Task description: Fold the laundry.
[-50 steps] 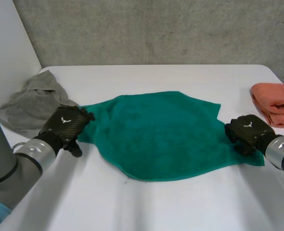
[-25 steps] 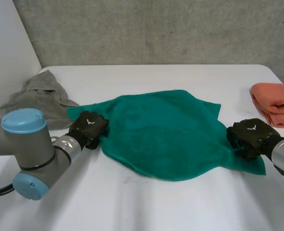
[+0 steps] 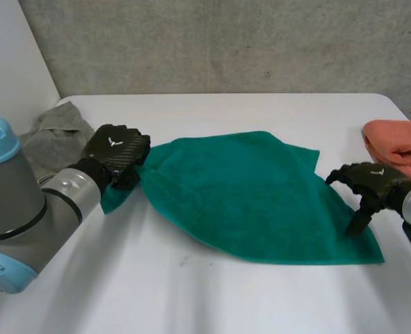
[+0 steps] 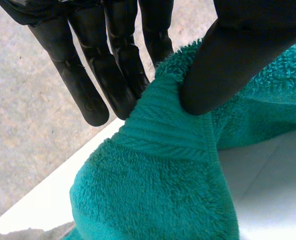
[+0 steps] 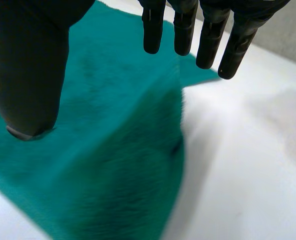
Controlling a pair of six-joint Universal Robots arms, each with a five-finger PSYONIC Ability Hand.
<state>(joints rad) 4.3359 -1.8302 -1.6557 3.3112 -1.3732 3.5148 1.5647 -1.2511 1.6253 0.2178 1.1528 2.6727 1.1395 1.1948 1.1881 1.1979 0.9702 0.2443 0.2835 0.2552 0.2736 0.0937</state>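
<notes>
A green towel (image 3: pixel 247 195) lies spread across the middle of the white table (image 3: pixel 226 299). My left hand (image 3: pixel 115 153) is shut on the towel's left corner and holds it raised off the table. In the left wrist view the thumb (image 4: pixel 238 55) presses the towel's hem (image 4: pixel 163 140) against the fingers (image 4: pixel 102 75). My right hand (image 3: pixel 368 182) stands open over the towel's right edge. Its fingers (image 5: pixel 188 30) and thumb (image 5: pixel 32 65) are spread apart above the green towel (image 5: pixel 112 150) with nothing between them.
A crumpled grey cloth (image 3: pixel 52 136) lies at the table's back left, just behind my left hand. A folded orange towel (image 3: pixel 400 146) sits at the right edge, close behind my right hand. A concrete wall runs behind the table.
My left hand closed on the towel's left corner and lifted it back and up. My right hand opened and let go of the towel's right edge.
</notes>
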